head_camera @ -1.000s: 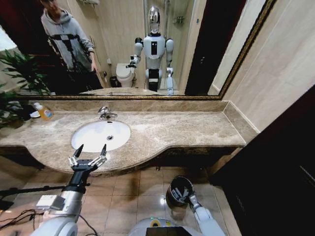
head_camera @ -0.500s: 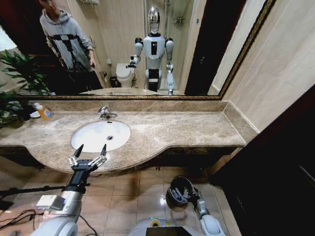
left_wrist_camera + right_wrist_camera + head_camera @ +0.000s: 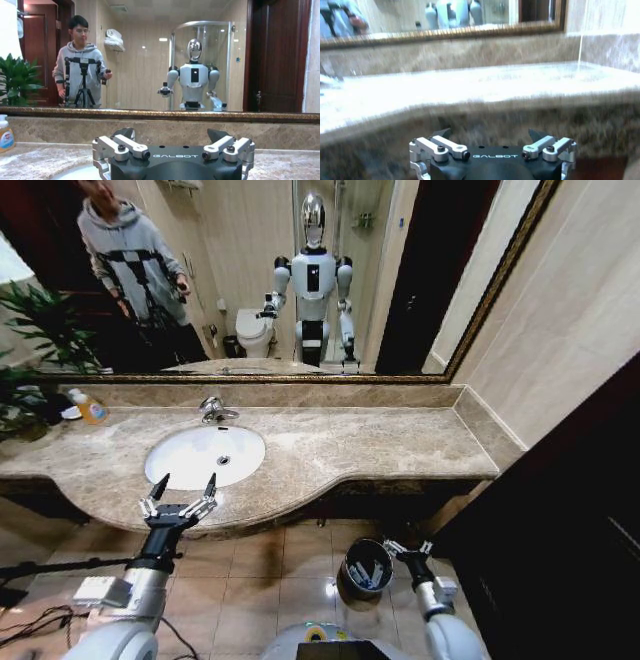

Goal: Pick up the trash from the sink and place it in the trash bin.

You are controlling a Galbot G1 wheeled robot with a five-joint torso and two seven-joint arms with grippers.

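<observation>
The white oval sink (image 3: pixel 190 450) lies in the beige marble countertop (image 3: pixel 380 445), with a chrome faucet (image 3: pixel 213 410) behind it and only its drain showing in the bowl. My left gripper (image 3: pixel 188 480) (image 3: pixel 171 132) hovers open at the counter's front edge, just before the basin. On the floor below stands the black trash bin (image 3: pixel 352 577), with small white pieces of trash (image 3: pixel 365 576) inside. My right gripper (image 3: pixel 408 547) (image 3: pixel 489 132) is open and empty, just right of the bin's rim and facing the counter front.
An orange bottle (image 3: pixel 90 408) (image 3: pixel 5 135) stands at the counter's back left, by a green plant (image 3: pixel 35 330). A mirror (image 3: pixel 260 270) covers the wall above. Dark cabinetry (image 3: pixel 560 510) rises on the right, close to the bin. Cables lie on the tiled floor (image 3: pixel 270 560) at the left.
My right gripper has pulled away from over the bin's opening to the right of its rim and turned up toward the counter. The left arm has not moved.
</observation>
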